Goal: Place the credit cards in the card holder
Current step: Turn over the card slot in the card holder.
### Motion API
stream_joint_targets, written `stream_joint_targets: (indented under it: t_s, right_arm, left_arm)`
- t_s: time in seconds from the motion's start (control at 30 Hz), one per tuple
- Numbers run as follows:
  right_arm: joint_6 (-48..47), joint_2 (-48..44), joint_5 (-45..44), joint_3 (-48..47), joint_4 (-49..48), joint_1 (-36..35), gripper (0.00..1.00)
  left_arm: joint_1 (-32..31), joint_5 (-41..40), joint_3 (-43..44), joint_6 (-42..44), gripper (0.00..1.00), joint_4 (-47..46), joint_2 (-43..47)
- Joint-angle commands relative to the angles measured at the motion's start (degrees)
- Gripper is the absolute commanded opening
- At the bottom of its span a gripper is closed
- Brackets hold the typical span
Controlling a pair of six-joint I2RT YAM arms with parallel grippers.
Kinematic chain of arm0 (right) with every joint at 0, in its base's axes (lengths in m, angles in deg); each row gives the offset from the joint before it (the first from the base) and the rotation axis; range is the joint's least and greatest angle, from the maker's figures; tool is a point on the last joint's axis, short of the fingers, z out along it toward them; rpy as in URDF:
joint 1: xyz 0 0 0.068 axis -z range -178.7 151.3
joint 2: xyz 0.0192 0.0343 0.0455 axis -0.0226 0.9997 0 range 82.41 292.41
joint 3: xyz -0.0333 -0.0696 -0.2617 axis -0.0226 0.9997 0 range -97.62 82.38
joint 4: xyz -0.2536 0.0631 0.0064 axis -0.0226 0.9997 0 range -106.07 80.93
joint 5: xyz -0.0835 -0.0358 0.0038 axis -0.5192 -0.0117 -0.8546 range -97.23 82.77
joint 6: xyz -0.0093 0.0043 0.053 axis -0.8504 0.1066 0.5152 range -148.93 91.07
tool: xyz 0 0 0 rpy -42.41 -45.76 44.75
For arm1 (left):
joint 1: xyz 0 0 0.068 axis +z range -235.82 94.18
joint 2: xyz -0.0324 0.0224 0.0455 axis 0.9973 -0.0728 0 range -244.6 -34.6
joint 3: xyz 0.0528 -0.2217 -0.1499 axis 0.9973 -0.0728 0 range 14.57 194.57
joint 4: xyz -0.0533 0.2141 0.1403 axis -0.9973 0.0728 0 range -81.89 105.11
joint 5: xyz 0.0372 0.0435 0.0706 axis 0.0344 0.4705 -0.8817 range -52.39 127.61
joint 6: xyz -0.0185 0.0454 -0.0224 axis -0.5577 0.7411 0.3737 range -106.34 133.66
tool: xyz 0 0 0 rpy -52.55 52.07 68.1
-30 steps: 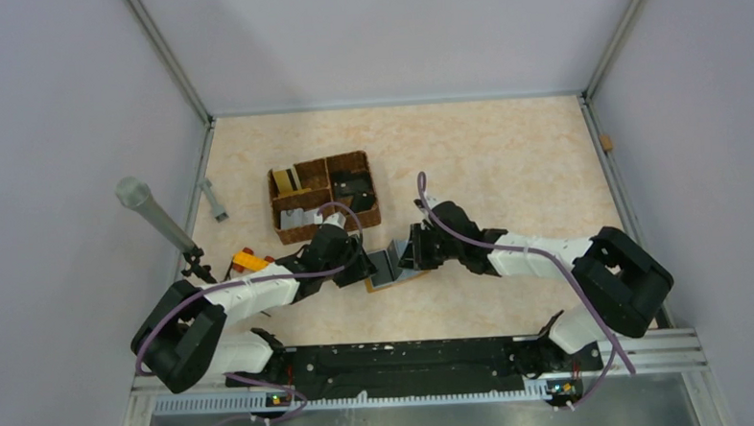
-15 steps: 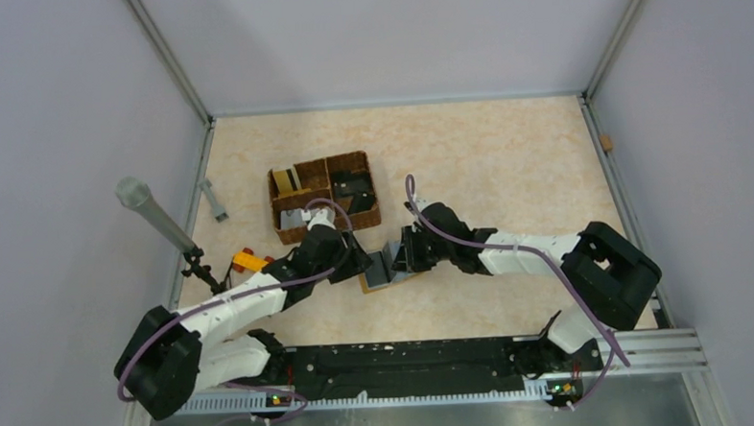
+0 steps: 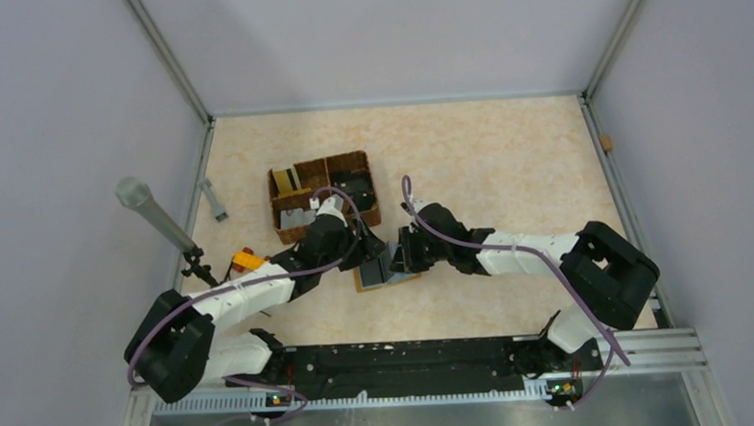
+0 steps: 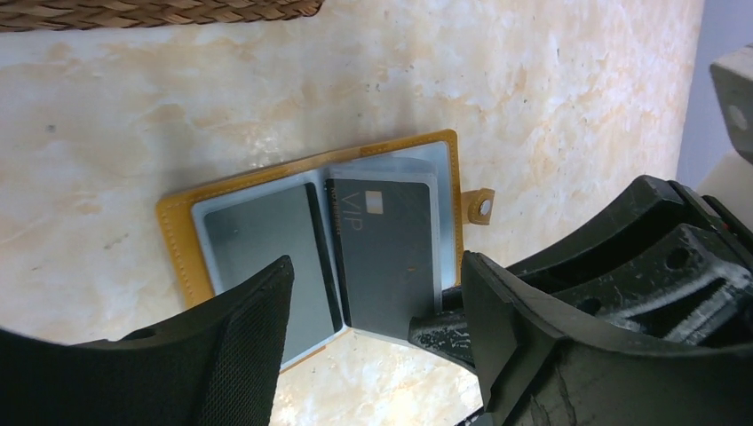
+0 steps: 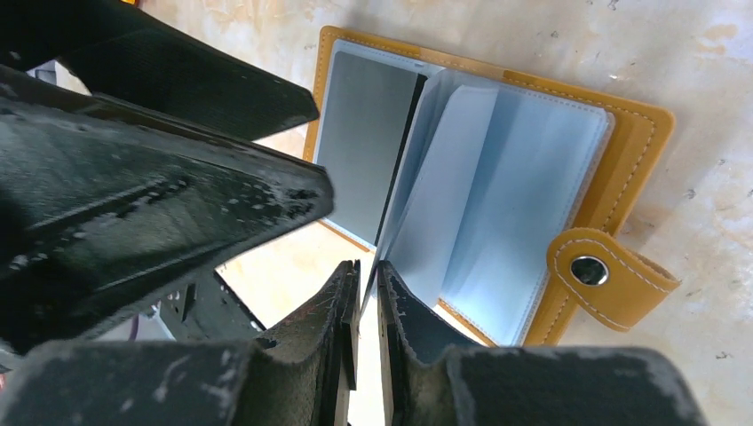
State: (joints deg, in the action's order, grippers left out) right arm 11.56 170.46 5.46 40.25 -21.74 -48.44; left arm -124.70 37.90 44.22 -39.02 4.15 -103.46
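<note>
Left wrist shows our left pincer (image 4: 373,275) spread over the card holder (image 4: 175,232), open at five o'clock of the basket (image 4: 160,11); right pincer (image 5: 366,288) pinches its sleeve (image 5: 444,177), so tugging may spill the VIP card (image 4: 391,248)

Tabletop (image 3: 505,159): pale beige, marbled stone pattern, matte; fine dark specks show in the wrist views. Back wall (image 3: 394,39), left wall (image 3: 53,141) and right wall (image 3: 705,112): plain lilac-grey panels. An aluminium post rises from the far-left corner (image 3: 167,57), another from the far-right corner (image 3: 616,34). A black mounting rail (image 3: 408,356) runs along the near edge, on a silver slotted bar (image 3: 667,349). A grey metal sheet (image 3: 421,422) lies below it. Light even and diffuse; shadows soft.
</note>
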Motion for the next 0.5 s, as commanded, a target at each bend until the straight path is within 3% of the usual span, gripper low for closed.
stream_joint_targets:
  t_s: [0.0, 0.2, 0.47]
  right_arm:
    - [-1.3, 0.7, -0.9, -3.0, -0.6, -1.1, 0.15]
    - [-1.5, 1.0, -0.8, -3.3, -0.5, -1.2, 0.15]
    - [-1.6, 1.3, -0.7, -3.5, -0.4, -1.2, 0.14]
  left_arm:
    - [0.5, 3.7, 2.5, -0.7, 0.73, -6.3, -3.0]
    - [0.7, 4.0, 4.0, -0.5, 0.73, -6.5, -6.6]
    - [0.7, 3.6, 4.4, 0.3, 0.64, -5.1, -9.2]
